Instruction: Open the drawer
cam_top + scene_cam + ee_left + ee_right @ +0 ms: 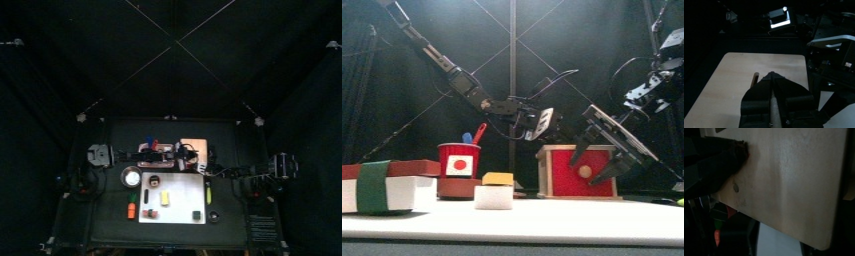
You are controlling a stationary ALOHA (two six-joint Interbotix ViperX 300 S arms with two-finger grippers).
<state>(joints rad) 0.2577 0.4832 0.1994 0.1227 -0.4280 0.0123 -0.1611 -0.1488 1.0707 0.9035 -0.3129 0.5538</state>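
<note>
The drawer (572, 180) is a small wooden box with a red-framed front and a round knob (587, 172). From above its top shows tan-pink (195, 146). My left gripper (537, 120) reaches in from the left above the box. In the left wrist view its jaws (771, 76) are part open over the middle of the drawer's tan top (757, 65). My right gripper (603, 152) hangs in front of the drawer's face, jaws apart, one on either side of the knob. In the right wrist view the tan wood (791, 183) fills the picture, with one dark finger (714, 163) beside it.
A red-and-white holder with a blue piece (460, 160) stands left of the drawer. A white block with a green band (382, 185) and a small yellow-topped cube (496, 192) sit near the front edge. A flat white board (181, 205) carries small objects.
</note>
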